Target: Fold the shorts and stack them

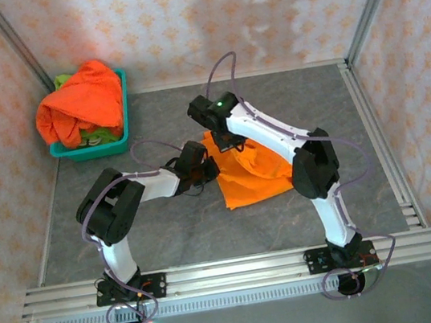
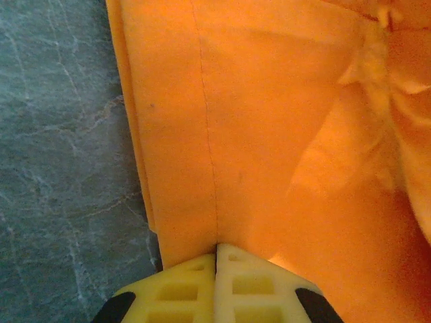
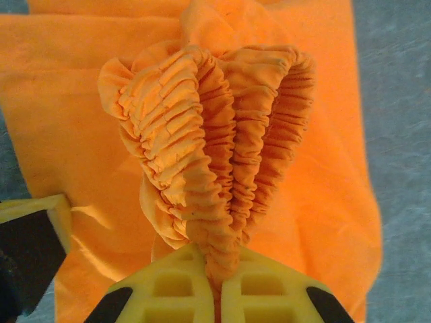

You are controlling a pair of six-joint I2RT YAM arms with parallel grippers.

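1. The orange shorts point(image 1: 254, 173) lie partly spread on the grey surface point(image 1: 210, 235), near its middle, between my two arms
2. My right hand point(image 3: 217, 272) is closed tight on their gathered waistband point(image 3: 209, 134), which fans out in ruffled folds beyond my fingers
3. My left hand point(image 2: 215, 259) is pinched together on a flat edge of the same shorts, right at a stitched seam point(image 2: 205, 121), with bare surface just to the left
4. At the far left corner, well apart, a teal basket point(image 1: 92, 150) holds a second orange pair point(image 1: 88, 99) heaped over a green pair point(image 1: 64, 80)
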